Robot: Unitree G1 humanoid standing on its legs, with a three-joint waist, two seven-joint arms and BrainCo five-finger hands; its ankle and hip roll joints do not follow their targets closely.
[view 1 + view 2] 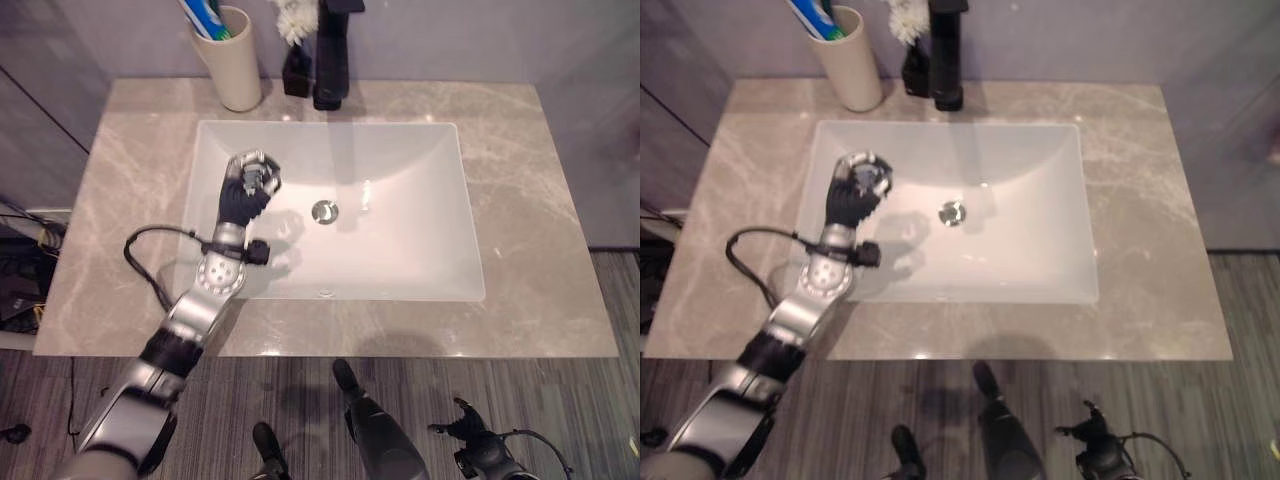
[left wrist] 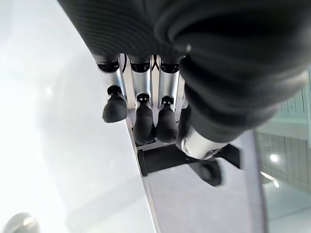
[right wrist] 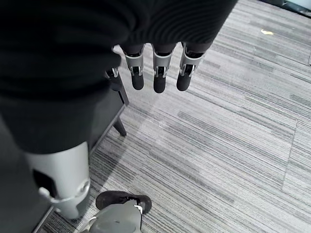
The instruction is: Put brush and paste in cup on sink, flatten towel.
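Left hand (image 1: pixel 250 180) hovers over the sink (image 1: pixel 440 160), fingers curled, holding nothing; cup (image 1: pixel 232 70) on the bench (image 1: pixel 540 200) already holds brush and paste (image 1: pixel 205 17); right hand (image 3: pixel 155 68) hangs relaxed, empty.

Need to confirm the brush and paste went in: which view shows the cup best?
The left eye view: the cup stands upright at the counter's back left corner, blue-and-green items sticking out of its mouth. The right eye view shows the same, closer to the top edge. The left hand hovers over the sink.
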